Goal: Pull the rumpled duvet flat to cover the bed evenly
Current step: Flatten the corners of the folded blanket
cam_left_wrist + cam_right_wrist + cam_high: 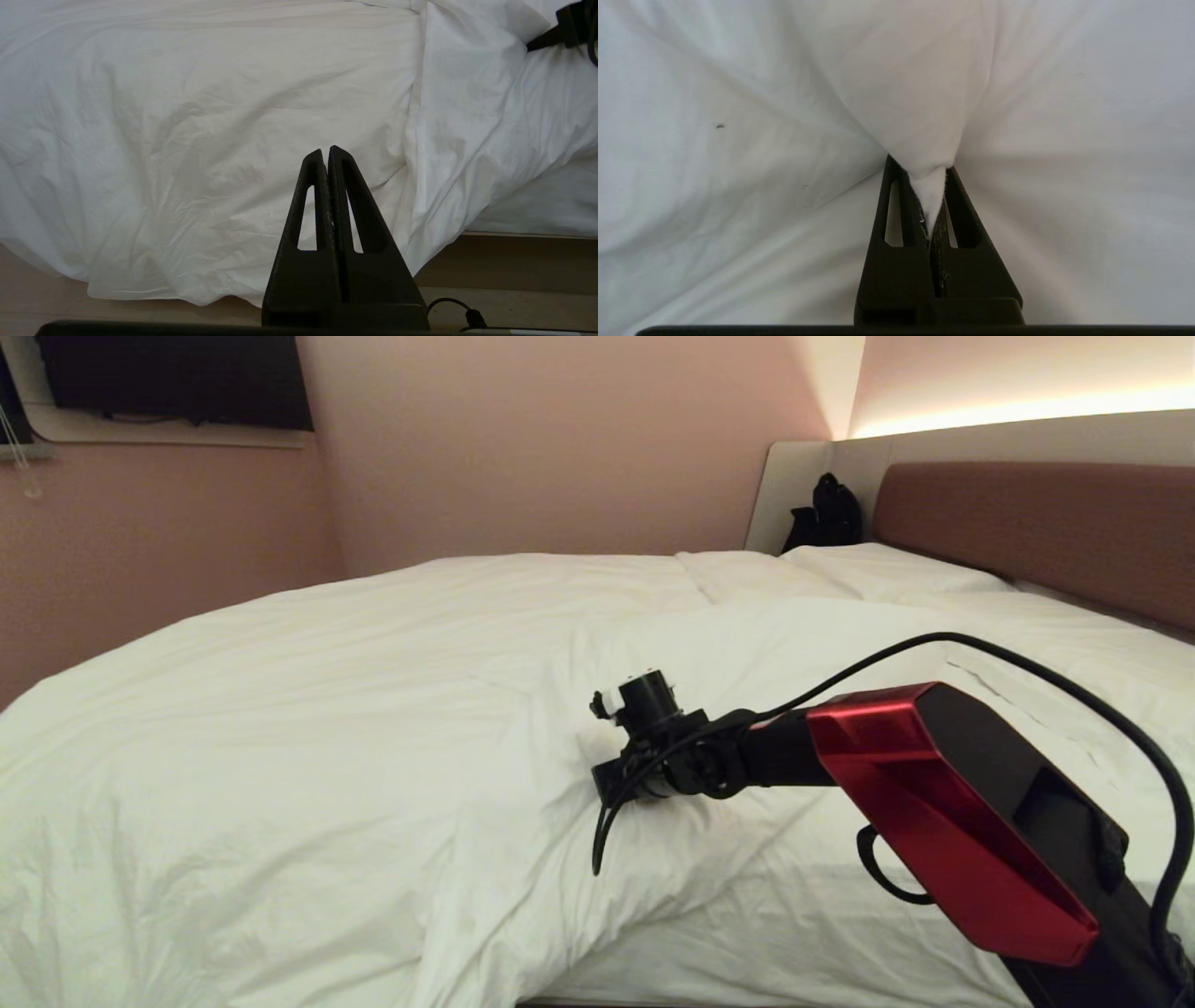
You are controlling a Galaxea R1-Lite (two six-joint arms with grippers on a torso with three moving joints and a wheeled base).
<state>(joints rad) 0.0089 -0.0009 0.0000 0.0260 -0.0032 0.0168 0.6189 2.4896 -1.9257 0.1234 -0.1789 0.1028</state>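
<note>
Red and black, the robot's right arm (934, 803) reaches in from the lower right, a black cable (1027, 663) looping over it. At its tip the right gripper (930, 205) presses into the thick puffy white duvet (327, 728), its black fingers (896, 219) pinched together on a small peak of the white cloth, which bunches up into a cone between them. From the head view that grip sits on a raised fold near the middle of the near side of the large low bed (840, 933).

Left of the fold the duvet lies fairly smooth and spills over the near edge. To the right it stops short, and a strip of the thin white mattress sheet (794, 915) shows bare below the fold. Flat white pillows (878, 574) rest against the brown padded headboard (1036, 527), with a black bag (826, 513) in the corner beyond.

Low beside the bed hangs the left gripper (329, 154), its two fingers closed flat against each other on nothing, pointing at the overhanging duvet edge and clear of it.
</note>
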